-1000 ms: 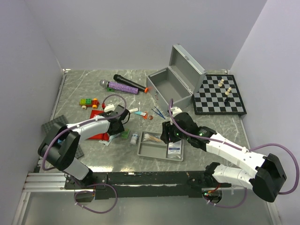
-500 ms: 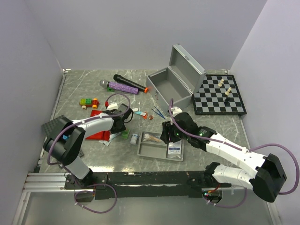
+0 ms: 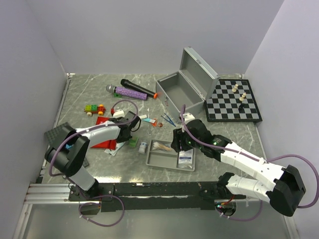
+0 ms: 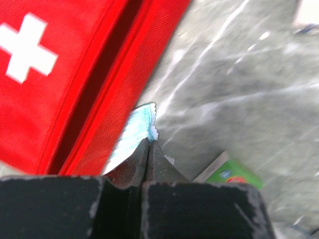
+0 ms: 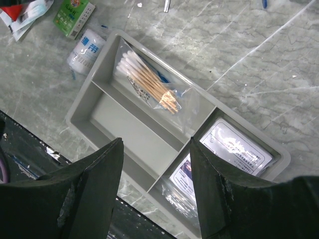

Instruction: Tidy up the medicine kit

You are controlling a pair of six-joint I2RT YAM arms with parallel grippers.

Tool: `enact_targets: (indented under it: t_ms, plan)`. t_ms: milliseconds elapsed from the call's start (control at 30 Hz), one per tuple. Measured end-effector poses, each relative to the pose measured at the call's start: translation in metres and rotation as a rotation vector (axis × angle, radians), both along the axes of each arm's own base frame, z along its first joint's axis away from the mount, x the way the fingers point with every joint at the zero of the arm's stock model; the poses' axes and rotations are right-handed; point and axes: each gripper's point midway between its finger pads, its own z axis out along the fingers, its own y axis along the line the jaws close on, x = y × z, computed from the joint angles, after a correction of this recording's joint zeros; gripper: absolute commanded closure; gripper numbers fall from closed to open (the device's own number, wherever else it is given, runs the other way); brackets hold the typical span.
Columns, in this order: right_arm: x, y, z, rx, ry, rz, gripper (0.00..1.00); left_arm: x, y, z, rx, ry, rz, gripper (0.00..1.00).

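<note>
1. Top external view: a dark studded plate (image 3: 59,134) lies at 9 o'clock on the table. The red pouch (image 3: 102,144) is just at its 3 o'clock, partly covered by the left arm.
2. The left gripper (image 3: 130,132) is low at the pouch's 3 o'clock edge. In the left wrist view its jaws are pressed together on the corner of a pale green packet (image 4: 135,130) with a jagged edge. The packet lies against the pouch's side.
3. A toy car (image 3: 94,108) and two microphones (image 3: 130,90) lie toward 11 o'clock, well apart from the gripper.
4. A small green box (image 3: 133,143) and a white roll (image 3: 143,146) lie side by side between the pouch and the tray.
5. The grey tray (image 3: 162,160) sits at 6 o'clock. A bag of cotton swabs (image 5: 149,84) is in its far compartment, and printed sachets (image 5: 234,147) fill the end compartment at 3 o'clock.
6. The right gripper (image 3: 178,144) hangs over the tray. In the right wrist view its jaws are spread wide and grip nothing.
7. The metal case (image 3: 179,92) stands at 1 o'clock with its lid raised and leaning toward 3 o'clock.
8. A chessboard (image 3: 233,107) with a few pieces lies just at the case's 3 o'clock.
</note>
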Motion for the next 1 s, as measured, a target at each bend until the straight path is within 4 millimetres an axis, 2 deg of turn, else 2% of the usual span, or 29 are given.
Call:
enact_targets:
  t_ms: [133,267,367,433,500,567,633,800,1000]
  plan:
    - [-0.001,-0.001,0.003,0.005,-0.005,0.000,0.37,-0.013,0.008,0.013,-0.003,0.007,0.005,0.99]
    - [-0.002,-0.002,0.005,0.009,-0.009,0.000,0.37,-0.011,0.005,0.057,-0.071,-0.092,0.001,0.99]
    - [-0.003,-0.003,0.004,0.005,-0.006,-0.001,0.37,-0.004,-0.008,0.101,-0.140,-0.196,-0.024,0.99]
    - [-0.003,-0.004,0.004,0.002,-0.005,-0.003,0.37,-0.002,-0.026,0.126,-0.182,-0.253,-0.069,0.99]
    - [-0.003,-0.005,0.004,-0.001,-0.008,-0.007,0.37,-0.008,-0.051,0.142,-0.216,-0.281,-0.146,0.99]
    - [-0.002,-0.007,0.005,-0.006,-0.013,-0.015,0.37,-0.017,-0.073,0.147,-0.232,-0.279,-0.222,0.99]
    - [-0.002,-0.011,0.008,-0.010,-0.023,-0.026,0.37,-0.032,-0.103,0.148,-0.238,-0.263,-0.330,0.99]
    - [-0.003,-0.022,0.018,-0.015,-0.061,-0.057,0.37,-0.070,-0.163,0.139,-0.229,-0.207,-0.542,0.99]
    - [-0.005,-0.036,0.032,-0.012,-0.109,-0.097,0.36,-0.096,-0.213,0.122,-0.191,-0.169,-0.689,0.99]
